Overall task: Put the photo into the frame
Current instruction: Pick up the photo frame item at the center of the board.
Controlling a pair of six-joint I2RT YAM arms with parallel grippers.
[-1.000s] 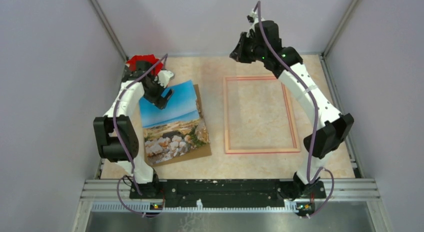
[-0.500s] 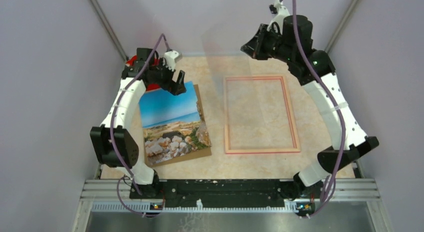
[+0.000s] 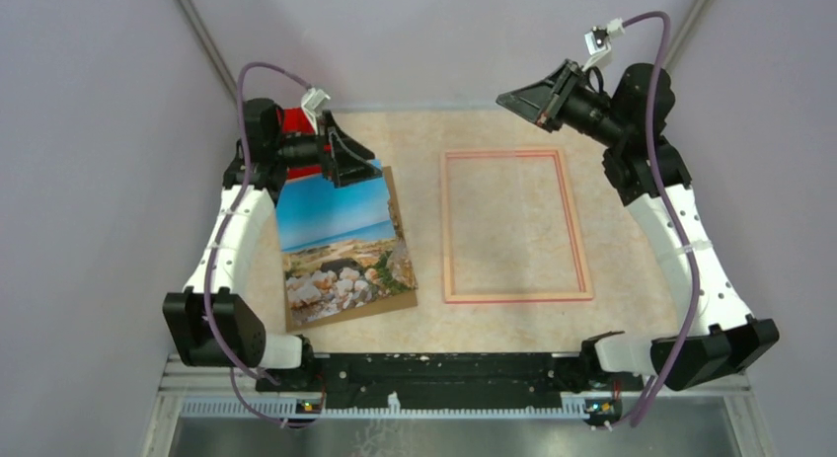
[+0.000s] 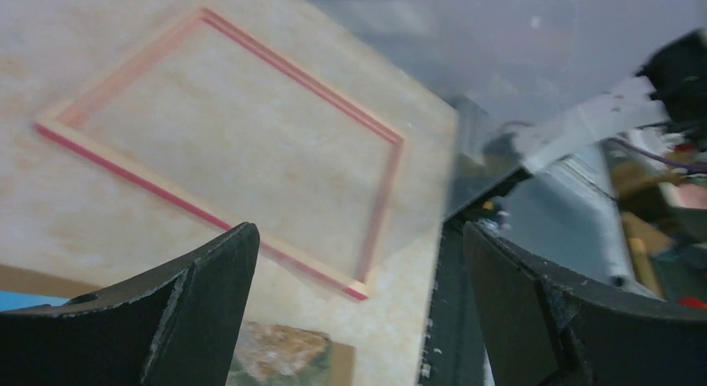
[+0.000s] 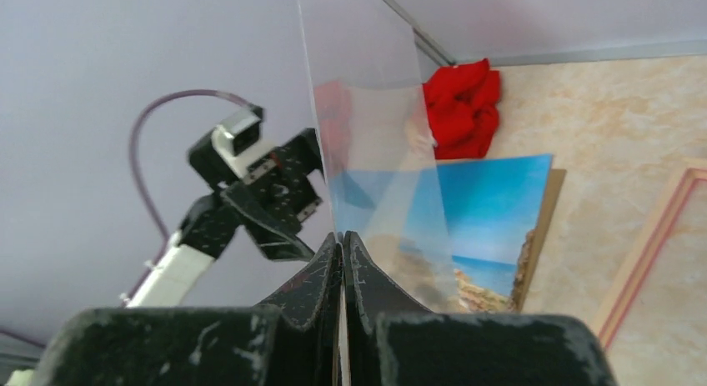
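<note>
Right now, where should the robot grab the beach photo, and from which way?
Probably its far edge, coming from above with the open left gripper, which hangs just there. The photo is thin and lies flat on a brown board, so a finger must slip under an edge; the middle gives nothing to pinch.

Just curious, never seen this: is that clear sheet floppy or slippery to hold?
Probably stiff: the clear sheet stands straight though the right tool pinches only one edge. Likely slippery and breakable, since it looks glassy and thin.
</note>
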